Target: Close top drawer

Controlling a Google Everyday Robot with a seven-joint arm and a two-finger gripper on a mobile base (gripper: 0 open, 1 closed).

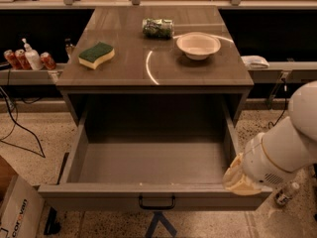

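Observation:
The top drawer [153, 162] is pulled far out of the grey-brown cabinet and its box is empty. Its flat front panel [99, 198] faces me at the bottom, with a small dark bar handle [156, 203] at centre. My white arm [287, 143] comes in from the right. Its gripper [237, 180] is at the drawer's front right corner, over the rim where the right wall meets the front panel. The lower drawers are hidden under the open one.
On the cabinet top [153, 58] lie a green-and-yellow sponge [96, 55], a green can [158, 28] and a white bowl [198, 45]. A side shelf at left holds cans and a bottle [27, 58]. A cardboard box [15, 212] stands at lower left. Cables lie on the floor.

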